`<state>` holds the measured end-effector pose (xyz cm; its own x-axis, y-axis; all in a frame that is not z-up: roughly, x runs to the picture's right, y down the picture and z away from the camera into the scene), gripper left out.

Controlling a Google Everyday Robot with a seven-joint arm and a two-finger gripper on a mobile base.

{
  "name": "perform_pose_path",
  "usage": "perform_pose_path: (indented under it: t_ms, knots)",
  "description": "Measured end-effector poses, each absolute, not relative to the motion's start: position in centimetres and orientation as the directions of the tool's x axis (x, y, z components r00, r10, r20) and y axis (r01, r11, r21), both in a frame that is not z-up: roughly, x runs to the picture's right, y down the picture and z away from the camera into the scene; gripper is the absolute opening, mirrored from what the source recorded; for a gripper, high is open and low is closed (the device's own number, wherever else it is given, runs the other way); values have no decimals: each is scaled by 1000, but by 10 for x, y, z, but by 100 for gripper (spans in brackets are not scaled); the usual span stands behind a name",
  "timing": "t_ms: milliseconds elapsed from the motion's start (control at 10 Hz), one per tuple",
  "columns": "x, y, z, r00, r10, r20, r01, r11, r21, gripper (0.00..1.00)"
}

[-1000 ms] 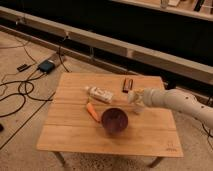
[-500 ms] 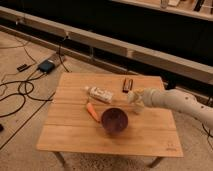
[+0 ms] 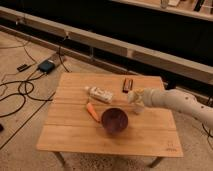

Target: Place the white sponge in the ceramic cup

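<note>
Over tapered ceramic cup [image 3: 138, 109], gripper [image 3: 133, 98] with soft white sponge [image 3: 131, 94]

My view: a light wooden table [image 3: 70, 136] carrying a long white labelled tube [image 3: 99, 93], an orange carrot-like stick [image 3: 92, 111] just beside a wide dark purple bowl [image 3: 115, 120], and a small dark rectangular bar [image 3: 128, 84].

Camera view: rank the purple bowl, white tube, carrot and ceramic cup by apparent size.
1. dark purple bowl
2. white tube
3. carrot
4. ceramic cup, partly hidden by the tool just above it, so less sure
</note>
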<state>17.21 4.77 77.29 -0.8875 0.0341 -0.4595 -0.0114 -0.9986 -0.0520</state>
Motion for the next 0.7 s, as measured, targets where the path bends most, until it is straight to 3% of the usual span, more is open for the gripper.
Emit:
perform_pose_path:
  t_ms: [300, 700]
  knots:
    - [182, 45, 775, -897, 42, -441, -17, -998, -61, 0]
    - [256, 30, 786, -950, 115, -292, -72, -985, -155, 0]
